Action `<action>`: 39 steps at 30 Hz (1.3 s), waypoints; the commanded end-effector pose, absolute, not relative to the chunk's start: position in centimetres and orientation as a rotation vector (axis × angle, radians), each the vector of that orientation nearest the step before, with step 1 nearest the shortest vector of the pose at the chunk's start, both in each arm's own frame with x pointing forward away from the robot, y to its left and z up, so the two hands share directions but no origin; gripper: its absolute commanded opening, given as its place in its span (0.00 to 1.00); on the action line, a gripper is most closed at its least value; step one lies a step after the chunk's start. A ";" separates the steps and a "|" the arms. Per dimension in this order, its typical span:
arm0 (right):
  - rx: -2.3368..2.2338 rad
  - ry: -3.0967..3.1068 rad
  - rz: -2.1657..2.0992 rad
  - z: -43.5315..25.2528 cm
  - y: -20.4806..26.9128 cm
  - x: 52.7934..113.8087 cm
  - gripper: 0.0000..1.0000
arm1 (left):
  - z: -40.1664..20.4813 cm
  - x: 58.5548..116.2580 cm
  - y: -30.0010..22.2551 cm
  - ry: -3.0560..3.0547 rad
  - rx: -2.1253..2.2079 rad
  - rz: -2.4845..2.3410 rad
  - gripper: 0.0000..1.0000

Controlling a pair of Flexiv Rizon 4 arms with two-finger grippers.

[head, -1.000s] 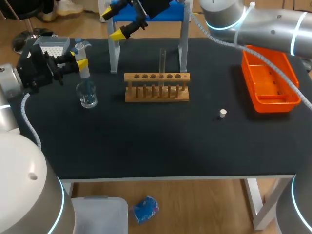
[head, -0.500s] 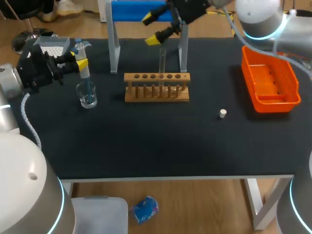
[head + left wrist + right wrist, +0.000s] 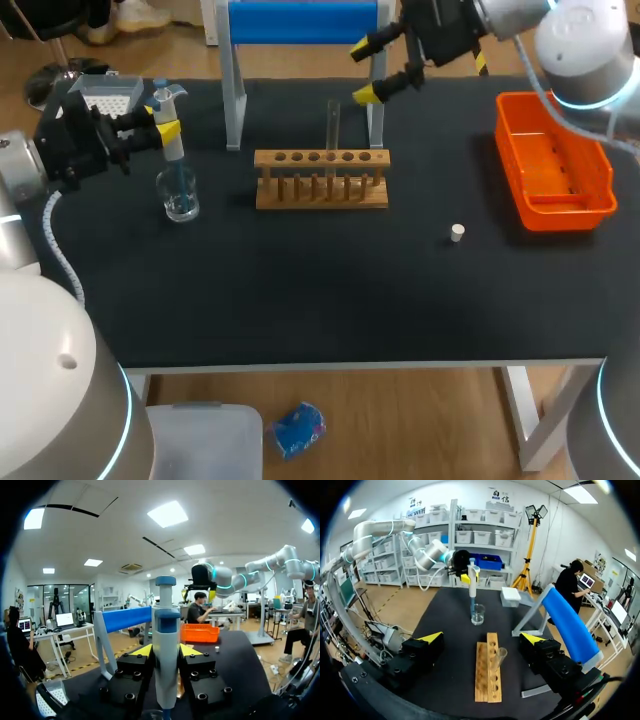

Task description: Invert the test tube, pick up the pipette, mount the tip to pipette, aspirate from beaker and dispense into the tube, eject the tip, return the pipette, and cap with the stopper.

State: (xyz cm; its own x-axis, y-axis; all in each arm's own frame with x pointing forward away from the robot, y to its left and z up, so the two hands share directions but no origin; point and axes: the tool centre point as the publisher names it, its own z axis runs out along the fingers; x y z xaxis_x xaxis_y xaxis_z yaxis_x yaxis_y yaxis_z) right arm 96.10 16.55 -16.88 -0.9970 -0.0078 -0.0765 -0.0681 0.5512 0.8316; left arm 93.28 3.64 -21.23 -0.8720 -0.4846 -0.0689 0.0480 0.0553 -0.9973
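Reading the table as a clock from above, twelve at the far edge: at ten o'clock sits the pale grey box of pipette tips [image 3: 105, 96], just behind my left gripper [image 3: 161, 120], so tip mounting needs little travel. My left jaws are clamped on the white, blue-capped pipette [image 3: 172, 146], pressing its body from both sides. I hold it upright because its tip points down into the clear glass beaker [image 3: 180, 196] directly beneath; I judge this to be the aspirating step.

Near twelve o'clock the wooden test-tube rack [image 3: 320, 178] keeps the clear glass test tube [image 3: 333, 122] standing upright, ready to receive liquid. My right gripper [image 3: 368, 70] hangs above, at one o'clock from the tube, jaws wide apart and holding nothing. In its wrist view the tube stands ahead, between the spread fingers.

At four o'clock from the rack the small white stopper [image 3: 457, 233] lies alone on the black mat [image 3: 300, 290], kept for capping. At two o'clock the orange plastic tray [image 3: 560, 212] waits, presumably for the ejected tip.
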 end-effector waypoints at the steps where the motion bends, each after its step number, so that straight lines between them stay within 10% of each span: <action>1: -0.058 2.708 1.471 -18.4 15.6 96.8 1.00 | -21.2 93.2 3.7 1.954 -0.438 -1.871 0.00; 39: -0.026 2.818 1.475 -25.2 15.5 98.9 1.00 | -21.2 93.2 3.7 1.954 -0.438 -1.871 0.00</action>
